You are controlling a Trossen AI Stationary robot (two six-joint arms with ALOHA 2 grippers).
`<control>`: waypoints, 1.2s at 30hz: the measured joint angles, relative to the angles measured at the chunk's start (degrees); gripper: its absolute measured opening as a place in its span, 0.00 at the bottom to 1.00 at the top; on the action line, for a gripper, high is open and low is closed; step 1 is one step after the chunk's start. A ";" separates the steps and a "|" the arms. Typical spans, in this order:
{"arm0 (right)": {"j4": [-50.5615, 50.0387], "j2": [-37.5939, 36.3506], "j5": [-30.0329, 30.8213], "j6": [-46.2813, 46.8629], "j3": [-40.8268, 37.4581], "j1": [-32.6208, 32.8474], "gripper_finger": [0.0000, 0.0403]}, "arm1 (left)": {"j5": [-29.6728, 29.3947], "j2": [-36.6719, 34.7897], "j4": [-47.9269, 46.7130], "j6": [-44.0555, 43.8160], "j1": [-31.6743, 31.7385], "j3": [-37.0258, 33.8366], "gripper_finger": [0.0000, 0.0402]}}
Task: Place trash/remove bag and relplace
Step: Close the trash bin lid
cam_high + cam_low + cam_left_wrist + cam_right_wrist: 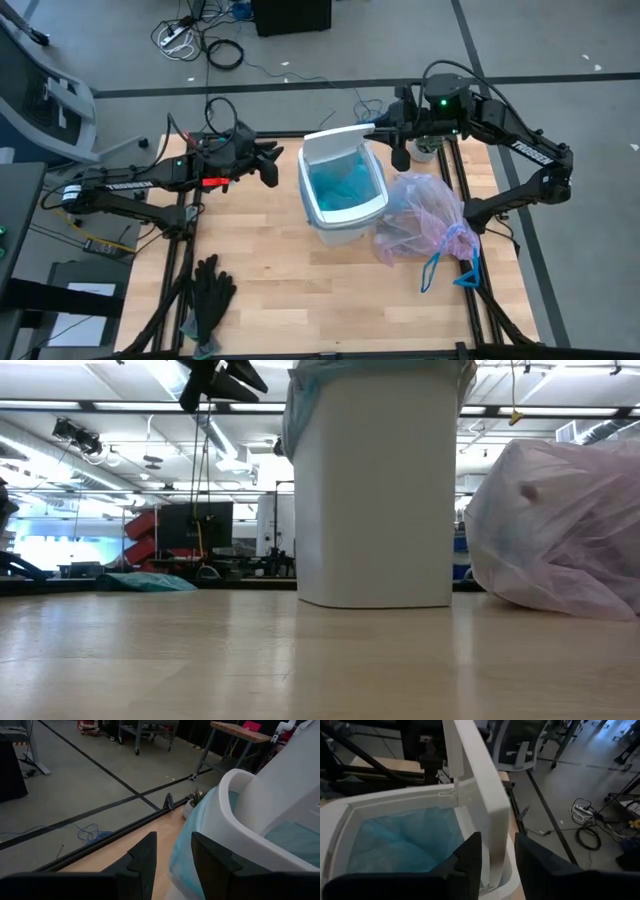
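Note:
A white bin stands mid-table on its base, its lid raised at the far side. A light-blue liner fills the bin. The full pink-lavender bag lies on the table right of the bin, with its blue ties on the wood. The trash is hidden. My right gripper is open at the lid's far right corner, one finger on each side of the lid's edge. My left gripper is open just left of the bin, beside the liner-draped rim. My right gripper has the lid's free edge between its two fingers, which come slanting down from the far right. A narrow gap shows beside one finger. Whether the other finger touches the lid I cannot tell. The lid stands raised on its hinge.
Black gloves lie near the table's near left corner. A small potted plant stands at the far edge behind the bag. Bare wood lies in front of the bin and left of the bag.

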 joint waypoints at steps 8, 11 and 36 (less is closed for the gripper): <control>-2.09 -3.94 0.00 2.81 0.00 0.00 0.28 | 0.00 0.00 -0.20 -0.20 -0.02 0.00 0.33; -3.12 -5.84 0.63 3.17 0.00 0.00 0.28 | 0.00 0.00 -0.20 -0.17 -0.02 0.00 0.33; 7.89 -1.68 -5.76 3.64 0.02 -0.39 0.00 | -0.02 0.00 -0.09 -0.90 0.00 0.00 0.33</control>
